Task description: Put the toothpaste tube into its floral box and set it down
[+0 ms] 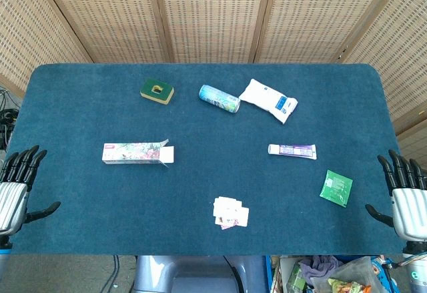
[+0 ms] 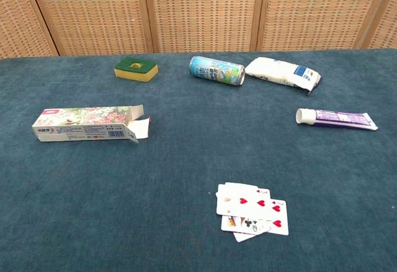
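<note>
The floral box lies flat on the left part of the blue table, its right end flaps open. The toothpaste tube, white cap pointing left, lies on the right part, well apart from the box. My left hand hovers at the table's left edge with fingers spread and nothing in it. At the right edge my right hand does the same, empty, fingers apart. Neither hand shows in the chest view.
At the back lie a green-and-yellow sponge, a can on its side and a white packet. Playing cards sit near the front edge. A green sachet lies front right.
</note>
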### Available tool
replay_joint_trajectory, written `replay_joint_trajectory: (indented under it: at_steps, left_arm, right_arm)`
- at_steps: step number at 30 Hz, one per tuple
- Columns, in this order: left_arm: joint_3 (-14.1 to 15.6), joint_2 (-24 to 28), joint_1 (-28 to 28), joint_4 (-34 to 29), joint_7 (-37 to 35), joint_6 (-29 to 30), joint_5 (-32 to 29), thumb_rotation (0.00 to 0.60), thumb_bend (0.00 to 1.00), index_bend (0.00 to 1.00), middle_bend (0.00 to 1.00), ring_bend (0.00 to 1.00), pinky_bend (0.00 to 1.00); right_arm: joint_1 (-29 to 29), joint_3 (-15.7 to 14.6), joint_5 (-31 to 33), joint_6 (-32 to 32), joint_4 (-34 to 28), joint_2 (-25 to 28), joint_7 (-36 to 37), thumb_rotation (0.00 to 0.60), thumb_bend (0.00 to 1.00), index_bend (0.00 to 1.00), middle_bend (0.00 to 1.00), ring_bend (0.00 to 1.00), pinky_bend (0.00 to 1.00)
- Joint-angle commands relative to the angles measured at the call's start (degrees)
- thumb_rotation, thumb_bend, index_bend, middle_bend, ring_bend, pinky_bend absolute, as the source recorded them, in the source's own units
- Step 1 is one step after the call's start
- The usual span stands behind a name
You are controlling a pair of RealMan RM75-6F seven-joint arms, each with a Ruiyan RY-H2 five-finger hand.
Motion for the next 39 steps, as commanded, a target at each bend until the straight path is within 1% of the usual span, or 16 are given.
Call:
replay_joint_trajectory:
  at_steps: [1, 8, 12, 15, 18, 20, 23, 24, 26, 28, 31, 32, 34, 36, 39]
  left_arm:
    - [-0.01, -0.03, -0.01, 0.0, -0.02, -0.05, -0.02, 0.6, 0.03, 0.0, 0.0, 0.0, 0.0]
    - [-0.27, -0.01, -0.07, -0.06, -0.15, -0.16, -0.35, 0.6, 0.03, 0.0, 0.0, 0.0, 0.0]
    - [-0.5, 0.05, -0.06, 0.12, -0.74, -0.11, -0.71, 0.6, 0.03, 0.0, 0.0, 0.0, 0.0]
    - [-1.24, -0.15, -0.37, 0.69, -1.19, 0.15, -0.91, 0.6, 0.03, 0.0, 0.0, 0.0, 0.0]
    - [-1.8, -0.76, -0.77, 1.46, -1.69, 0.09, -1.14, 0.6, 0.03, 0.0, 0.0, 0.0, 0.0]
    - [-2.11, -1.07, -1.12, 1.87, -1.57, -0.37, -1.63, 0.6, 0.03, 0.0, 0.0, 0.0, 0.0]
    - [-2.53, -1.52, -1.58, 2.3, -1.21, -1.04, -2.48, 0.6, 0.03, 0.0, 0.0, 0.0, 0.0]
    - [-2.63, -1.62, -1.7, 2.38, -1.09, -1.21, -2.7, 0.6, 0.03, 0.0, 0.0, 0.0, 0.0]
    - [-2.85, -1.81, -1.9, 2.55, -0.82, -1.51, -3.21, 0.6, 0.03, 0.0, 0.0, 0.0, 0.0]
    - [-3.0, -1.92, -2.04, 2.66, -0.7, -1.78, -3.64, 0.6, 0.03, 0.0, 0.0, 0.0, 0.0]
    - [-3.37, -2.12, -2.41, 2.77, -0.37, -2.43, -4.67, 0.6, 0.03, 0.0, 0.0, 0.0, 0.0]
    - [-3.5, -2.17, -2.55, 2.8, -0.27, -2.7, -5.06, 0.6, 0.03, 0.0, 0.0, 0.0, 0.0]
    - [-3.68, -2.22, -2.72, 2.81, -0.06, -2.96, -5.49, 0.6, 0.03, 0.0, 0.0, 0.0, 0.0]
    - [-3.86, -2.29, -2.91, 2.77, 0.19, -3.21, -5.92, 0.6, 0.03, 0.0, 0.0, 0.0, 0.0]
    - [-4.03, -2.38, -3.1, 2.71, 0.51, -3.54, -6.51, 0.6, 0.03, 0.0, 0.0, 0.0, 0.0]
  right_arm:
    - [0.02, 0.04, 0.1, -0.06, 0.02, -0.01, 0.06, 0.6, 0.0, 0.0, 0.0, 0.0, 0.0]
    - [0.5, 0.19, 0.4, -0.96, 0.23, -0.2, 1.02, 0.6, 0.0, 0.0, 0.0, 0.0, 0.0]
    - [2.8, 0.62, -0.12, -3.85, 2.27, -1.75, 2.48, 0.6, 0.0, 0.0, 0.0, 0.0, 0.0]
    - [7.24, 1.84, 0.69, -10.47, 5.14, -2.71, 6.36, 0.6, 0.0, 0.0, 0.0, 0.0, 0.0]
    - [12.35, 4.28, 3.69, -18.05, 8.25, -3.33, 9.82, 0.6, 0.0, 0.0, 0.0, 0.0, 0.0]
    - [15.77, 5.68, 6.15, -23.5, 10.27, -3.87, 10.91, 0.6, 0.0, 0.0, 0.0, 0.0, 0.0]
    - [19.86, 7.25, 9.24, -29.33, 13.25, -5.46, 10.67, 0.6, 0.0, 0.0, 0.03, 0.0, 0.0]
    - [20.76, 7.62, 10.05, -30.45, 14.05, -6.07, 10.48, 0.6, 0.0, 0.01, 0.04, 0.0, 0.0]
    - [22.87, 8.47, 12.08, -33.13, 15.81, -7.76, 10.14, 0.6, 0.0, 0.07, 0.1, 0.02, 0.0]
    - [24.31, 9.0, 13.62, -34.85, 17.25, -9.22, 9.67, 0.6, 0.0, 0.14, 0.15, 0.07, 0.01]
    - [27.03, 9.47, 16.58, -37.87, 20.46, -12.57, 7.72, 0.6, 0.0, 0.2, 0.21, 0.13, 0.03]
    - [27.88, 9.46, 17.64, -38.78, 21.55, -13.86, 6.88, 0.6, 0.0, 0.21, 0.23, 0.15, 0.05]
    - [28.86, 9.48, 19.02, -39.55, 23.05, -15.7, 5.75, 0.6, 0.0, 0.26, 0.28, 0.19, 0.12]
    - [29.9, 9.49, 20.69, -40.18, 25.04, -18.12, 4.49, 0.6, 0.02, 0.29, 0.3, 0.21, 0.15]
    - [31.06, 9.32, 22.66, -41.12, 27.62, -20.86, 3.07, 0.6, 0.03, 0.3, 0.31, 0.22, 0.16]
